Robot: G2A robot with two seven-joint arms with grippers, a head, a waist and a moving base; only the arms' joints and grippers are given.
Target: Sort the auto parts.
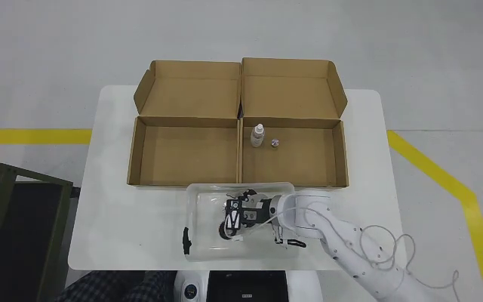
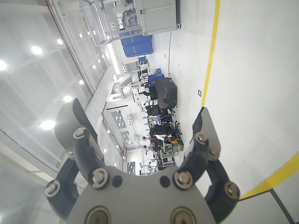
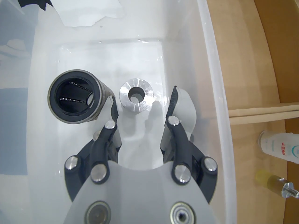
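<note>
My right gripper (image 3: 143,104) is down inside the clear plastic bin (image 3: 210,54), open, with its fingertips on either side of a small silver metal bushing (image 3: 136,97) that stands on the bin floor. Right beside one finger lies a larger black and steel linear bearing (image 3: 76,95). From above, the right gripper (image 1: 240,217) sits in the bin (image 1: 198,198) at the table's front. A small white bottle (image 1: 259,135) and a small metal part (image 1: 275,141) rest in the right cardboard box (image 1: 332,162). My left gripper (image 2: 140,115) is open and points away from the table, at the room.
Two open cardboard boxes stand side by side behind the bin; the left box (image 1: 185,155) holds nothing visible. A torn white paper scrap (image 3: 84,3) lies at the bin's far end. A black clip (image 1: 186,240) sits on the bin's left rim.
</note>
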